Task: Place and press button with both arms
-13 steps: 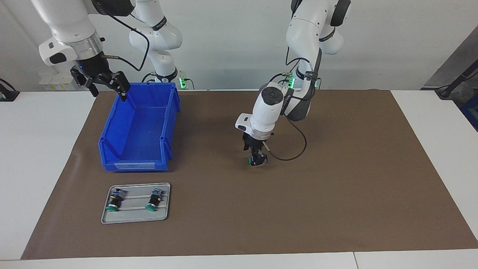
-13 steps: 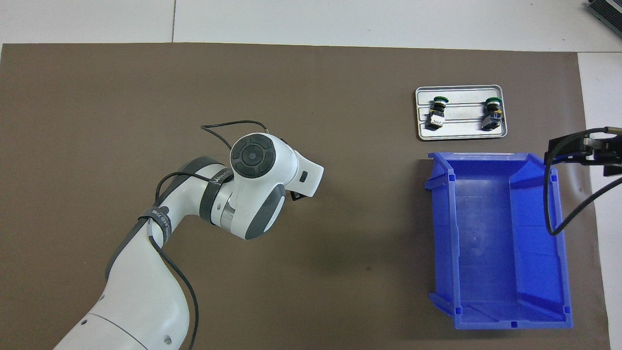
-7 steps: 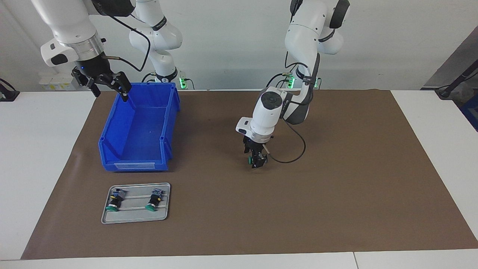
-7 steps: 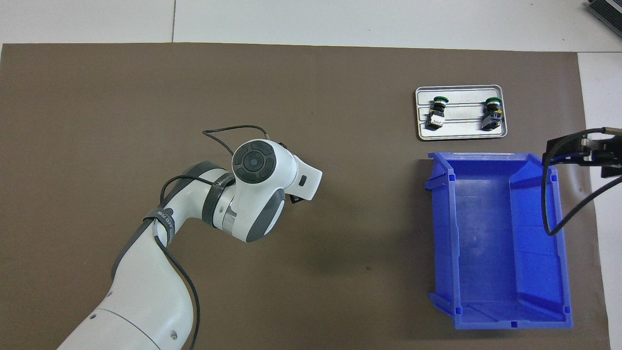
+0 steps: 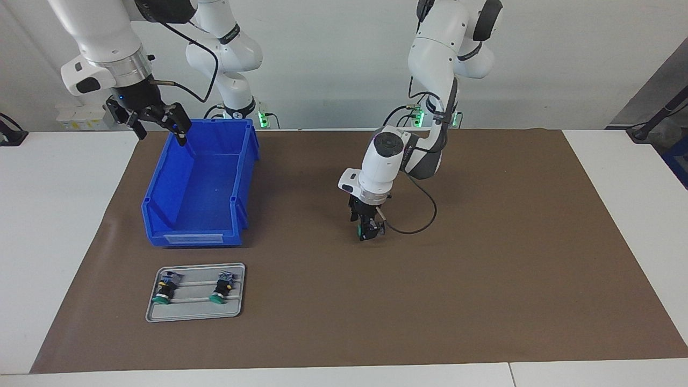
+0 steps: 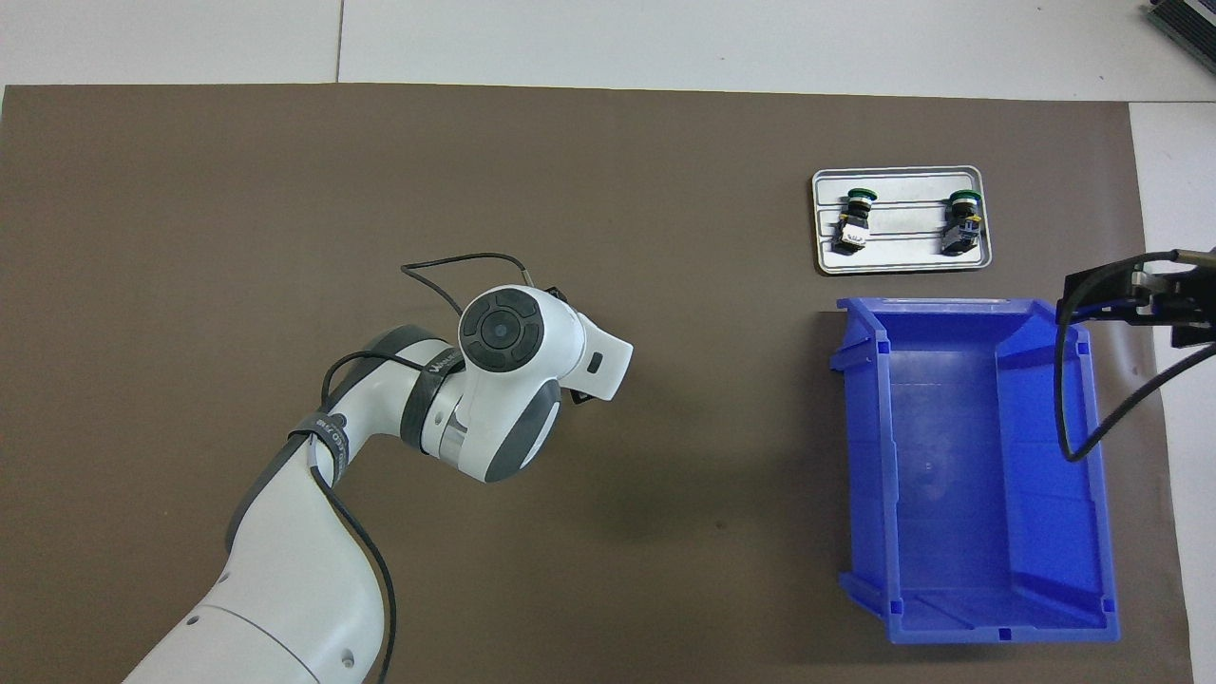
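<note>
My left gripper [image 5: 370, 232] is closing around a button [image 5: 360, 232] with a green cap on the middle of the brown mat [image 5: 484, 258]. In the overhead view the left arm's wrist [image 6: 501, 328] hides this gripper and the button. My right gripper [image 5: 156, 122] is open and empty, up over the corner of the blue bin [image 5: 193, 236] at the end away from the robots; it also shows in the overhead view [image 6: 1140, 293]. Two more buttons [image 5: 163, 287] [image 5: 222, 286] lie on a grey tray [image 5: 196, 313].
The blue bin [image 6: 969, 475] has nothing in it and stands toward the right arm's end of the table. The grey tray [image 6: 898, 261] lies just farther from the robots than the bin, with its two buttons [image 6: 854, 217] [image 6: 961, 222] on it.
The left arm's wrist has shifted slightly toward the robots with the gripper closing around the button on the mat. The right gripper has drifted a little over the bin's corner.
</note>
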`<action>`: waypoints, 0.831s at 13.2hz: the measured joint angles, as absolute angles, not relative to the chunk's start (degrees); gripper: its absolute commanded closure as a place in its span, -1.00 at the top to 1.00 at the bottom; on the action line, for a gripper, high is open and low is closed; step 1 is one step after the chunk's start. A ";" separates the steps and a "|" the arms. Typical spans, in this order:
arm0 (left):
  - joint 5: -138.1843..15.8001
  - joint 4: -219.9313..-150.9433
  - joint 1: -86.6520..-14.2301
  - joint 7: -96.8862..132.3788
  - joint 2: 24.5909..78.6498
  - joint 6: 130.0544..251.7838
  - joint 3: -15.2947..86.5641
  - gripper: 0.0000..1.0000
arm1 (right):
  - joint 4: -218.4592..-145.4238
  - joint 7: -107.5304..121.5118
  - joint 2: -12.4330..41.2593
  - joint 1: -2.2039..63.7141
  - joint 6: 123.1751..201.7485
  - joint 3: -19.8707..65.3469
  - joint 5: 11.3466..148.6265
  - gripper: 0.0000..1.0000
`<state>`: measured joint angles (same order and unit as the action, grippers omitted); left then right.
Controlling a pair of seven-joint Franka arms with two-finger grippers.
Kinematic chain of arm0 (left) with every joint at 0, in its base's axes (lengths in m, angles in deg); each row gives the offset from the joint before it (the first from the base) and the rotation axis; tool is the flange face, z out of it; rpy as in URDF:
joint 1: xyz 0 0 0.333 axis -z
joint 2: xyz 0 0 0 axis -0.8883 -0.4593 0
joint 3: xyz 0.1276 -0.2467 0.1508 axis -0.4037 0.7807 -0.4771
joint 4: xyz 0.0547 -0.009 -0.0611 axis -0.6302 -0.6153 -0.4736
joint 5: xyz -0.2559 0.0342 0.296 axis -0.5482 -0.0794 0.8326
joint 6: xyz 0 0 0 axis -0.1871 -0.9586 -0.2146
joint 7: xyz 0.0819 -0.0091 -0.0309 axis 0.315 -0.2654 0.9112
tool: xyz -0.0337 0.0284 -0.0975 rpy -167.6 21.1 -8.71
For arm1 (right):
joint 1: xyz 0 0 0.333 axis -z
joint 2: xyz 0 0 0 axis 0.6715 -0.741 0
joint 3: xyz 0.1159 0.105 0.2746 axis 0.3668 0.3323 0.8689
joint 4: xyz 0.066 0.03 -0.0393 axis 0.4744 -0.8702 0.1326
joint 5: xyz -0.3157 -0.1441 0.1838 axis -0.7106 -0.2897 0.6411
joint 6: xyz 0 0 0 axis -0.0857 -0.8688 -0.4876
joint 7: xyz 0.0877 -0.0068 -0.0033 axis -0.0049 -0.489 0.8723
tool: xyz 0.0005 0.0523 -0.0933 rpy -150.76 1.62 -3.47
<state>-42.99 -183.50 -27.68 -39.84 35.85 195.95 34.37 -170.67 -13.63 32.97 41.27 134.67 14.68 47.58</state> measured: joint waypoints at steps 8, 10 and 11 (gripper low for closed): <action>-42.98 -183.38 -27.69 -39.77 35.97 195.92 34.07 -0.93 | -170.70 -13.63 32.99 41.27 134.67 14.67 47.58 1.00; -42.98 -183.25 -27.76 -39.77 35.96 195.77 33.83 -1.00 | -170.70 -13.63 33.00 41.27 134.67 14.67 47.58 1.00; -42.98 -182.85 -27.81 -39.77 35.94 195.34 33.63 -1.00 | -170.70 -13.63 33.00 41.27 134.67 14.67 47.58 1.00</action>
